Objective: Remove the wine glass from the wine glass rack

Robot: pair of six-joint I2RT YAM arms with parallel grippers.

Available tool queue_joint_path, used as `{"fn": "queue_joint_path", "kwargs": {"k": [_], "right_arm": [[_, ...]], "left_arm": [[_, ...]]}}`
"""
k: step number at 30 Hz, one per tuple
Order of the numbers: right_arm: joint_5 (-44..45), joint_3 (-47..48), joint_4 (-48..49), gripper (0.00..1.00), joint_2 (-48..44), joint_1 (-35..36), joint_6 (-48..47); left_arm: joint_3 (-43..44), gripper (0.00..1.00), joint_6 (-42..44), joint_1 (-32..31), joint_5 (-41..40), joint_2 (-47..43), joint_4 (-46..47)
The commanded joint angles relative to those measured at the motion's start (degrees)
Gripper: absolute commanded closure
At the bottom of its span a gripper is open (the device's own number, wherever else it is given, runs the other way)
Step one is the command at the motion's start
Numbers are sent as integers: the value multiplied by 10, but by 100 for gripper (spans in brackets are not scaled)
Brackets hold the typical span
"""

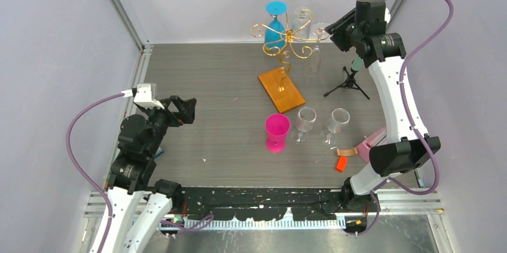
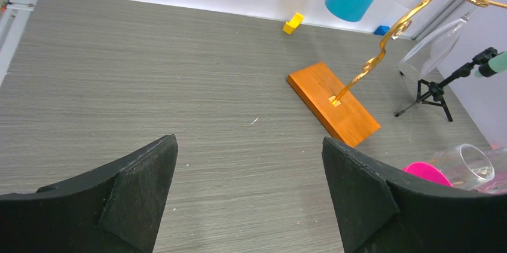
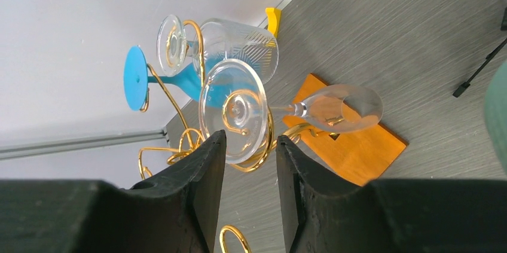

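— Glass off the rack yet?

— No. The clear wine glass (image 3: 232,94) hangs upside down from a curled arm of the gold rack (image 1: 281,87). Its foot is up in the wire and its bowl is over the wooden base, on the side nearest the right arm.

— And the right gripper (image 3: 251,139)?

— Up at that same arm of the rack, jaws partly apart with a narrow gap. The foot of the glass and the wire loop sit just past the tips. I can't tell whether they touch it, and I see no grip.

— The left one?

— The left gripper (image 2: 250,193) is above the table (image 1: 209,85), well apart from the rack, jaws wide, nothing between them.

— Anything else hanging?

— A blue glass (image 1: 275,24) and another clear glass (image 1: 302,18), at the back of the rack.
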Motion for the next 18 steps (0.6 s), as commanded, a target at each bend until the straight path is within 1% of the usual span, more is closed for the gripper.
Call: {"fn": "queue_joint_path", "kwargs": {"k": [1, 9, 18], "right_arm": [[26, 12, 28, 58, -7, -1, 0], [25, 15, 45, 65, 7, -3, 0], [28, 15, 46, 64, 20, -3, -1]], "left_arm": [[3, 6, -4, 0, -33, 1, 12], [3, 5, -4, 0, -40, 0, 8], [3, 5, -2, 0, -43, 1, 6]]}}
